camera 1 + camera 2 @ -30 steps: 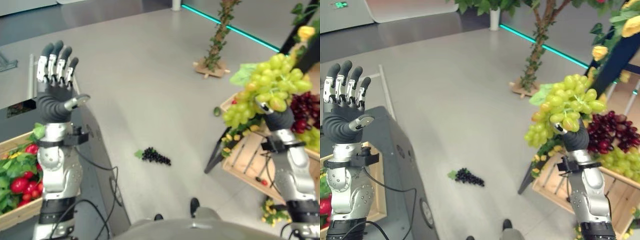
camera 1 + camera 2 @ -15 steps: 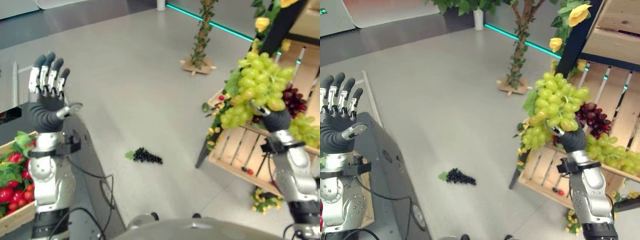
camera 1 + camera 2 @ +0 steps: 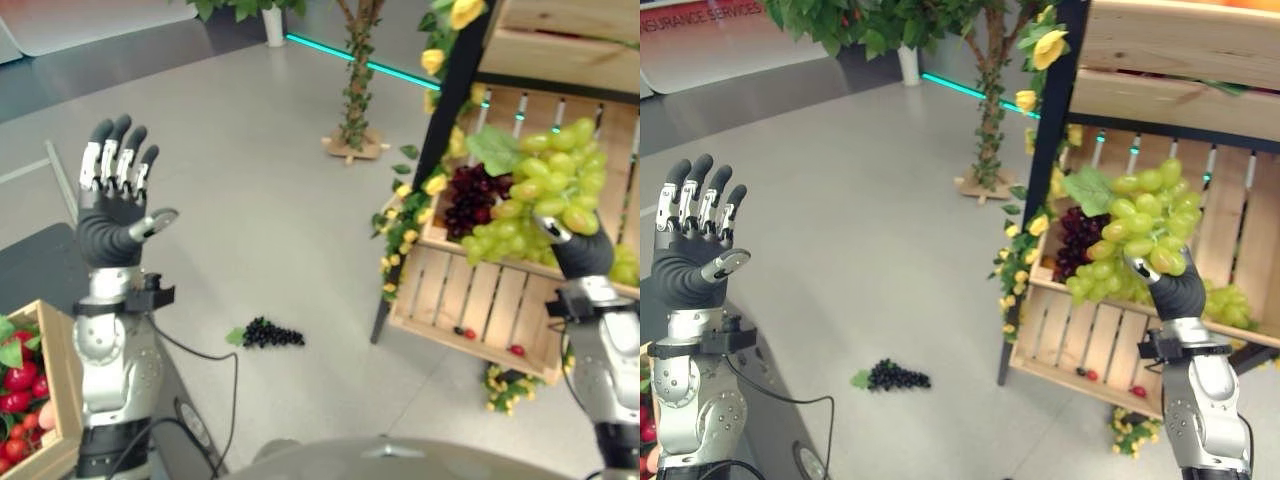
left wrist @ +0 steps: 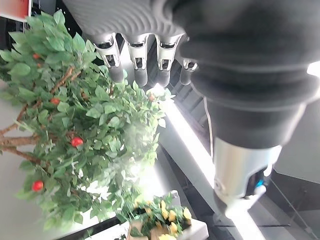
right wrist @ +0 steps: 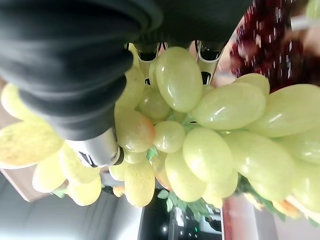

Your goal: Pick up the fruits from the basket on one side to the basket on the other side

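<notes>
A tall wooden fruit stand [image 3: 1200,90] with a black post fills the robot's right side, its slatted crate [image 3: 470,310] holding dark red grapes [image 3: 470,195] and more green ones. In front of it the right hand [image 3: 1180,292] is raised, holding a big bunch of green grapes [image 3: 1140,225] with a leaf, above the crate's contents. The right wrist view adds what the eye views hide: the fingers [image 5: 142,52] and thumb are curled round the bunch from behind, pressed into the grapes. On the robot's left, a wooden basket [image 3: 55,345] of red fruit and leaves sits at the near corner, beside a dark grey block. The left hand [image 3: 115,205] is lifted palm-forward above it, its fingers straight and spread, holding nothing; its wrist view looks past them to a leafy tree with small red fruit [image 4: 75,125]. A small bunch of dark grapes [image 3: 268,333] lies on the grey floor between the two sides. A vine-wrapped trunk [image 3: 355,85] on a wooden base stands further back.
</notes>
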Motion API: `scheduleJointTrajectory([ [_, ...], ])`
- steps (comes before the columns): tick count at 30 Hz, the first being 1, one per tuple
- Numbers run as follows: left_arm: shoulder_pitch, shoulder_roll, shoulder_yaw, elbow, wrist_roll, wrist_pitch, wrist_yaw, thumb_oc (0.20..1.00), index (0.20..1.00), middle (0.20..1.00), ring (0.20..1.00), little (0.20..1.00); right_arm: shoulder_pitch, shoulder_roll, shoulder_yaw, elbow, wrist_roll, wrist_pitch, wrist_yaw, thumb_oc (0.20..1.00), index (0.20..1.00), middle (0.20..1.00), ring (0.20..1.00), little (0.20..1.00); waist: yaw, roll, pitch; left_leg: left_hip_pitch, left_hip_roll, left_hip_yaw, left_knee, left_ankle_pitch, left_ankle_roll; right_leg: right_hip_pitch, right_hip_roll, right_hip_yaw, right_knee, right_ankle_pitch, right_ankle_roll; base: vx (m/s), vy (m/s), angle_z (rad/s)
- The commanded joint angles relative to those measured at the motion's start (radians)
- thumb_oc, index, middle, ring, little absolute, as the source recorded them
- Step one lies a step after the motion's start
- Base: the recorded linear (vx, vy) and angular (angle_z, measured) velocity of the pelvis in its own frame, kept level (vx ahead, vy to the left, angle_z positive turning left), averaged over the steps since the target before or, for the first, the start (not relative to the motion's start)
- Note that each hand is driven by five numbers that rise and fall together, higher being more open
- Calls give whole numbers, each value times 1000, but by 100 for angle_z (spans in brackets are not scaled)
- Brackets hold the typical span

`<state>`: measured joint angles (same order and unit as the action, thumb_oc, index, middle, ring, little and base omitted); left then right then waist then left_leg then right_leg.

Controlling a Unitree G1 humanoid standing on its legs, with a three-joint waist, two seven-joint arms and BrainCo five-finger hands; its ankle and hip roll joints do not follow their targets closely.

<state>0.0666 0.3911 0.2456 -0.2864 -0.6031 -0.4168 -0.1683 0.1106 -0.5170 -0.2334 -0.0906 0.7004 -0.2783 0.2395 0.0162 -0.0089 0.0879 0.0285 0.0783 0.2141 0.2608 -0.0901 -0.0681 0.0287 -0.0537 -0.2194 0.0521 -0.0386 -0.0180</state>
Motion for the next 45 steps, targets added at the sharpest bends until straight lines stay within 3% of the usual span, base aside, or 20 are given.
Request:
scheduleJointTrajectory([
  [1, -18, 37, 6, 4, -13, -34, 23, 1000, 1000, 1000, 1000, 1000, -123, -12, -30, -84, 65, -89, -12, 200, 200, 200, 200, 200, 1, -47, 7, -124, -53, -116, 96, 27, -24, 86, 31, 9, -81, -31, 68, -24, -58, -41],
  [2, -12, 34, 10, 5, -13, -36, 28, 1000, 1000, 1000, 1000, 1000, -132, -9, -18, -84, 64, -87, -14, 200, 200, 200, 200, 200, 3, -49, 1, -120, -71, -152, 64, 11, -13, 77, 35, 27, -82, -28, 70, -7, -44, -47],
  [4, 0, 29, 16, 11, -20, -41, 30, 1000, 1000, 1000, 1000, 1000, -138, -1, -7, -76, 67, -88, -13, 200, 200, 200, 200, 200, -2, -52, -10, -91, -83, -157, -20, -27, 14, 63, 38, 49, -80, -22, 81, 14, -8, -59],
  [11, 38, 29, 23, -4, -32, -34, 19, 1000, 1000, 1000, 1000, 1000, -119, -10, 0, -99, 51, -79, -6, 200, 200, 200, 200, 200, -35, -47, -46, -7, -92, -92, -153, -16, 39, 45, 36, 79, -75, -15, 94, 48, 54, -51],
  [19, 47, 33, 21, -16, -29, -39, 30, 1000, 1000, 1000, 1000, 1000, -116, -1, 8, -92, 27, -81, -21, 200, 200, 200, 200, 200, -59, -28, -46, 24, -104, -53, -191, -24, 59, 21, 25, 110, -37, -18, 106, 23, 78, -11],
  [27, 55, 36, 10, -23, -29, -36, 31, 1000, 1000, 1000, 1000, 1000, -131, 10, 22, -82, -14, -83, -38, 200, 200, 200, 200, 200, -48, -15, -40, 28, -125, -49, -220, -26, 80, -11, 1, 111, 1, -19, 128, 11, 88, -11],
  [30, 52, 46, 4, -26, -25, -35, 36, 1000, 1000, 1000, 1000, 1000, -174, 8, 59, -47, -34, -85, -55, 200, 200, 200, 200, 200, -26, -14, -34, 17, -126, -32, -219, -25, 83, -38, -12, 92, 12, -8, 143, -44, 49, -18],
  [31, 48, 54, 6, -31, -23, -39, 47, 1000, 1000, 1000, 1000, 1000, -216, 3, 86, -26, -53, -91, -74, 200, 200, 200, 200, 200, 11, -8, -24, 13, -114, -17, -211, -30, 83, -61, -42, 7, 71, -21, 156, -64, 8, -26],
  [33, 39, 67, -1, -33, -26, -37, 42, 1000, 1000, 1000, 1000, 1000, -236, -8, 98, -14, -65, -85, -82, 200, 200, 200, 200, 200, 18, -5, -23, -6, -106, -20, -207, -22, 82, -76, -60, -27, 122, -43, 159, -21, -44, -73],
  [34, 33, 66, -10, -26, -22, -34, 43, 1000, 1000, 1000, 1000, 1000, -262, -10, 103, -3, -73, -88, -92, 200, 200, 200, 200, 200, 29, -25, -34, -5, -115, -36, -206, -20, 76, -54, -54, -35, 68, -36, 149, 30, -80, -56],
  [45, 35, 67, -62, -39, -34, -7, 50, 1000, 1000, 1000, 1000, 1000, -385, -79, 170, 135, -103, -77, -172, 200, 200, 200, 200, 200, 70, -60, -55, 20, -108, -93, -244, 7, 52, 48, -17, -101, -54, -31, 120, 51, -73, 33],
])
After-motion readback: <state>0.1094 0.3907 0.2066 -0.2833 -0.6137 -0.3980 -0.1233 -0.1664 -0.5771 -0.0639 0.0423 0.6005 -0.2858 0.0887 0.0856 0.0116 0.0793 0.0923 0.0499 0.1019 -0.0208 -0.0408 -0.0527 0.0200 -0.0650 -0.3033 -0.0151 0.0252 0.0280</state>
